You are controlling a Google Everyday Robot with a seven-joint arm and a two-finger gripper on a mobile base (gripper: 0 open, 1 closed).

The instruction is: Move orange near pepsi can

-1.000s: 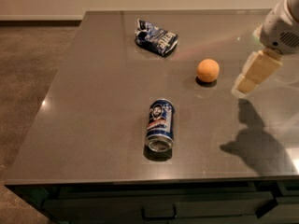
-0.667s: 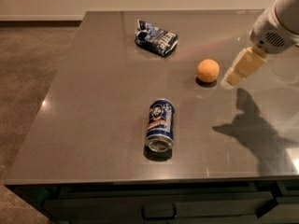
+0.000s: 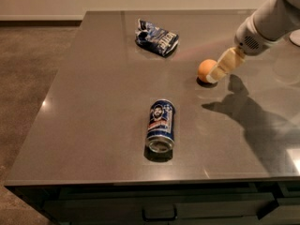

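The orange point(image 3: 206, 70) is a small round fruit on the dark grey table point(image 3: 93, 102), right of centre. The pepsi can point(image 3: 161, 124) lies on its side nearer the front edge, dark blue with a man's face, its silver bottom toward the camera. My gripper point(image 3: 221, 68) comes in from the upper right on a white arm. Its pale fingers sit right against the orange's right side and cover its right edge. The can lies well apart from the orange, down and to the left.
A crumpled blue-and-white foil snack bag point(image 3: 156, 37) lies at the back of the table. The arm's shadow point(image 3: 253, 121) falls across the right part of the table. Brown floor lies to the left.
My gripper has moved left and down, from well right of the orange to right against it. The orange, can and bag have not moved.
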